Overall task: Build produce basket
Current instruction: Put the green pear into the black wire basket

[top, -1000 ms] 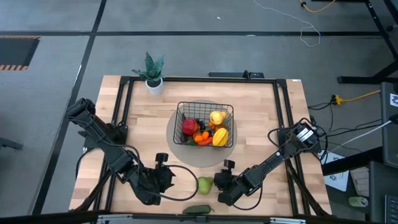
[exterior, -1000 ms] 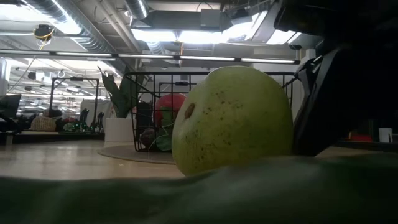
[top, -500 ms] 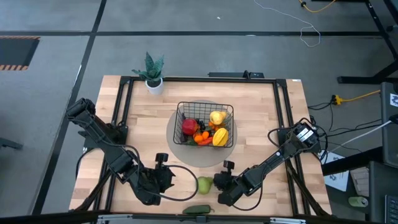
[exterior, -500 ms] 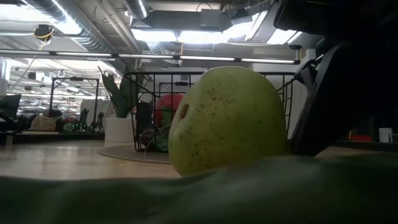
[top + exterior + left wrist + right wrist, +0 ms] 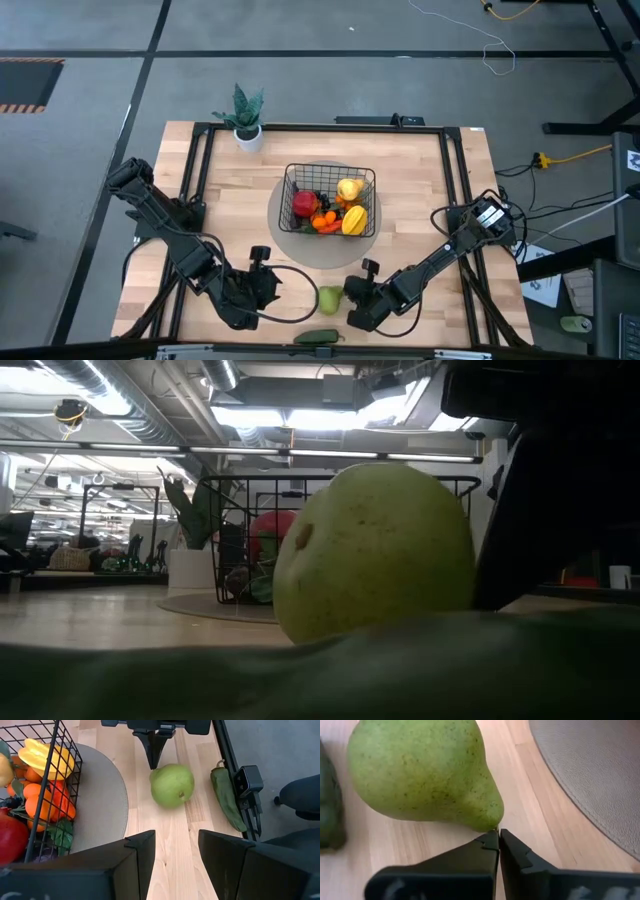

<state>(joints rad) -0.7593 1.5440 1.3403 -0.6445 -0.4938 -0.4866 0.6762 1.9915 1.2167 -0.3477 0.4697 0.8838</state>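
Ceiling lights (image 5: 300,415) glare in the dim, foreground-blurred low view.

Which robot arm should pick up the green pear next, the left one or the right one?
Probably the right. The right tool is shut, its tips at the green pear. It must open first. The left tool is open, but farther away across bare table.

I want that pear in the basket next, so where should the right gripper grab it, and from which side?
Grip the pear across its wide belly, from above. It lies on its side, narrow end at the right gripper's shut fingertips, which probably just nudge it along.
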